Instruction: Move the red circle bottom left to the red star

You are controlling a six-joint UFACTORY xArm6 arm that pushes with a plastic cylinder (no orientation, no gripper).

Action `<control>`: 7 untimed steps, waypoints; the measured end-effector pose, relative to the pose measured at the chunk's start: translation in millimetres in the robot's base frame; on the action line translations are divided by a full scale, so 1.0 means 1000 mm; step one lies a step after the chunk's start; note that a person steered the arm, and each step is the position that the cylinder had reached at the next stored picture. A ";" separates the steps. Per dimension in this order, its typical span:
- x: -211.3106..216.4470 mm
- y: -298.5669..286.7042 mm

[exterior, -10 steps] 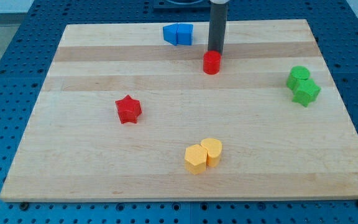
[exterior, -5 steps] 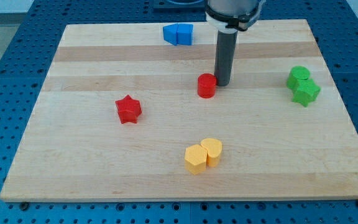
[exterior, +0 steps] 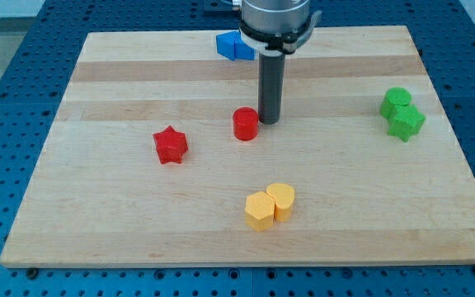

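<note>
**A:** Where are you seeing my tip (exterior: 269,122) on the board (exterior: 122,223)?

**B:** You'll find it near the middle, a bit toward the view's top. The dark rod (exterior: 270,87) comes straight down, and its end sits just to the view's right of the red circle (exterior: 246,124), touching it or very nearly so. You can't quite tell which from this angle.

**A:** And the red circle against the red star (exterior: 171,145)?

**B:** The circle lies to the view's right of the star and slightly higher in the view. The two are apart, with bare wood between them.

**A:** Fingers apart or together?

**B:** You have none to check. The arm ends in that plain rod, so nothing is clamped on anything.

**A:** What else is on the board?

**B:** Look at the view's top: two blue blocks (exterior: 231,44) touch each other, partly hidden behind the arm, so their shapes are hard to make out. At the view's right, a green circle (exterior: 397,100) sits against a green star-like block (exterior: 406,122). Toward the view's bottom, a yellow hexagon (exterior: 260,210) touches a rounded yellow block (exterior: 281,200). All of these sit well apart from your tip.
</note>
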State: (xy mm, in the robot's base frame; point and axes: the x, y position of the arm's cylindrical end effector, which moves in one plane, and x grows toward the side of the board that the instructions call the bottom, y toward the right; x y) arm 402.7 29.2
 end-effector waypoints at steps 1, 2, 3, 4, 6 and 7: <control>0.002 -0.023; 0.022 -0.044; 0.040 -0.059; 0.055 -0.062; 0.081 -0.065; 0.095 -0.081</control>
State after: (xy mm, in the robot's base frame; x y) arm 497.5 -51.6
